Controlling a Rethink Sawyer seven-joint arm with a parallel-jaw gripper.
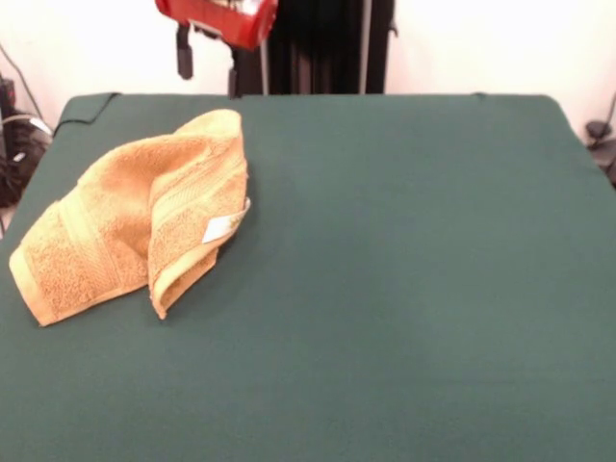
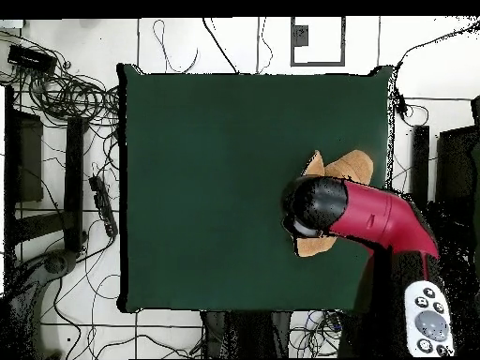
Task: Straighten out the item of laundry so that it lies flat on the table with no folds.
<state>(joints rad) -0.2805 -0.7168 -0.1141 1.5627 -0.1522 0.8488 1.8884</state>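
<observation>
The orange towel (image 1: 135,226) lay folded over itself near the worktop's (image 1: 404,289) far left corner. The fingers (image 1: 207,58) hung above its far edge, seemingly apart, touching nothing.

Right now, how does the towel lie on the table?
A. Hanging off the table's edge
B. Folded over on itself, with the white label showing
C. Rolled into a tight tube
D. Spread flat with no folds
B: in the front view the towel has one flap doubled over the rest, with the white label exposed, all resting on the table.
</observation>
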